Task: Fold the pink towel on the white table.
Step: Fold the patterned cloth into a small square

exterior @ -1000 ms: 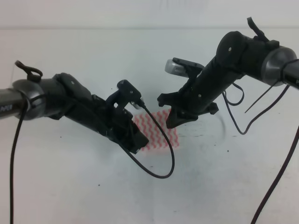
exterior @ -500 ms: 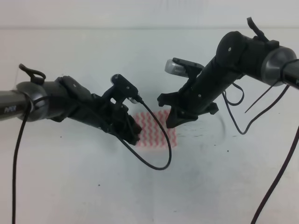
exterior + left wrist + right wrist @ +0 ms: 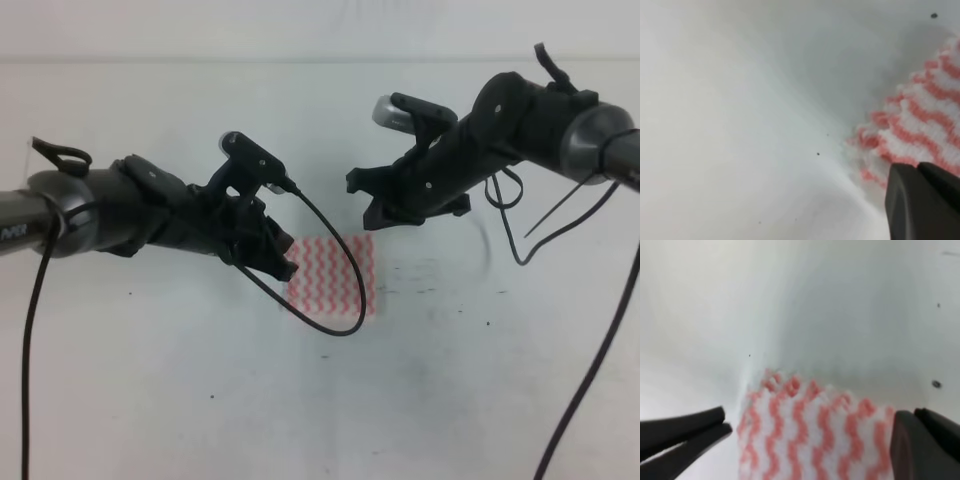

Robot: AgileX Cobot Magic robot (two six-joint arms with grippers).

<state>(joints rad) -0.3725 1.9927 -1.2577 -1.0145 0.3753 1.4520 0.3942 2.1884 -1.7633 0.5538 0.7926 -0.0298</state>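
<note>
The pink towel lies on the white table as a small folded rectangle with pink-red and white zigzag stripes. My left gripper hovers at the towel's left edge and holds nothing. In the left wrist view only one dark finger shows, over the towel's corner. My right gripper hangs above and behind the towel's far right corner. Its fingers stand wide apart in the right wrist view, with the towel below the gap and nothing held.
A black cable loops from the left arm across the towel's front. More cables hang from the right arm at the right side. Tiny dark specks dot the table.
The left gripper has drawn back up and to the left, off the towel. The right gripper has lifted up and away. More of the towel now shows.
</note>
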